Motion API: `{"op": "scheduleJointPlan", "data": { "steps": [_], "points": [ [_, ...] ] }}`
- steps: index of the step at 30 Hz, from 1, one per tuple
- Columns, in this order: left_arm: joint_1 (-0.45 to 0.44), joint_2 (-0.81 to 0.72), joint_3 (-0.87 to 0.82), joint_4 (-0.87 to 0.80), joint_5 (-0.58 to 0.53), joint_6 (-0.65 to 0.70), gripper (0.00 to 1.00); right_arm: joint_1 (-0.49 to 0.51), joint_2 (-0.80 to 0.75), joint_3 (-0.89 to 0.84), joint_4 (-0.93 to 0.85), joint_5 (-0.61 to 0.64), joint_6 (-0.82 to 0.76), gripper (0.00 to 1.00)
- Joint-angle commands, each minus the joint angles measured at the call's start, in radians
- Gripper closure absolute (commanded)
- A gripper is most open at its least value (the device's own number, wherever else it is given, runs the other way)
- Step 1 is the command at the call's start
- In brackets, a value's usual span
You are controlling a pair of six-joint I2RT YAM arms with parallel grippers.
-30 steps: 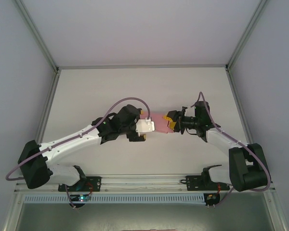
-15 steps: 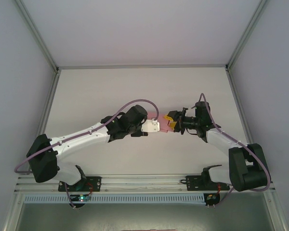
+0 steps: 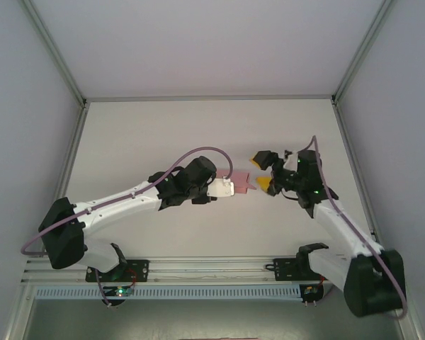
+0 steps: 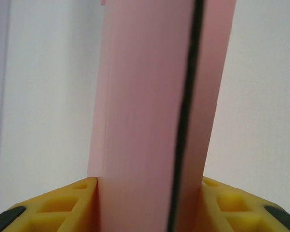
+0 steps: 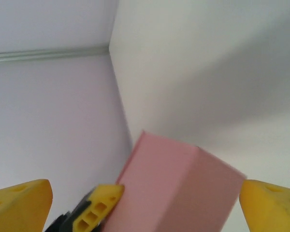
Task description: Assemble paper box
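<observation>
At frame centre in the top view, right gripper [image 3: 263, 171] just released and pulled back, jaws wide open. Left gripper [image 3: 223, 187] has clamped the box [image 3: 242, 178] and holds it alone. Handoff looks done.

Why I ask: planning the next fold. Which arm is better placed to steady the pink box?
Left, probably: the left claw grips the pink folded paper box; the right claw stands open.

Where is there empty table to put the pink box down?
Crowded in the middle: left gripper, pink box, right gripper. Bare table lies behind them up to the back wall, and in front, down to the rail.
</observation>
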Motion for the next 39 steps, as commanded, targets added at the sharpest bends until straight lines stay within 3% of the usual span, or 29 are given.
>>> {"op": "scheduleJointPlan", "data": {
  "steps": [1,3,6,8,10,13,18,23,25,30,39],
  "points": [
    [0.043,0.051,0.007,-0.125,0.118,-0.092,0.63,0.023,-0.184,0.063,-0.2,0.488,-0.473,0.02],
    [0.062,0.095,0.034,-0.182,0.144,-0.114,0.65,0.002,-0.284,-0.026,-0.065,0.445,-0.558,0.02],
    [0.107,0.163,0.106,-0.267,0.2,-0.143,0.66,-0.01,-0.35,-0.1,0.082,0.202,-0.571,0.02],
    [0.135,0.203,0.159,-0.331,0.262,-0.155,0.65,0.008,-0.324,-0.047,-0.026,0.096,-0.631,0.02],
    [0.161,0.24,0.197,-0.376,0.322,-0.175,0.63,0.037,-0.278,-0.003,-0.145,0.078,-0.682,0.1],
    [0.19,0.292,0.231,-0.434,0.399,-0.18,0.63,0.11,-0.211,0.019,-0.211,0.081,-0.736,0.22],
    [0.219,0.395,0.295,-0.52,0.424,-0.173,0.65,0.268,-0.114,0.058,-0.229,0.277,-0.843,0.23],
    [0.218,0.415,0.322,-0.558,0.429,-0.146,0.65,0.306,0.044,0.143,-0.273,0.417,-0.942,0.24],
    [0.219,0.411,0.319,-0.555,0.438,-0.131,0.65,0.309,0.105,0.169,-0.271,0.373,-0.988,0.29],
    [0.22,0.446,0.354,-0.584,0.436,-0.12,0.65,0.314,0.169,0.211,-0.254,0.264,-1.024,0.51],
    [0.234,0.462,0.37,-0.593,0.449,-0.116,0.65,0.318,0.169,0.187,-0.309,0.282,-1.024,0.59]
  ]
}}
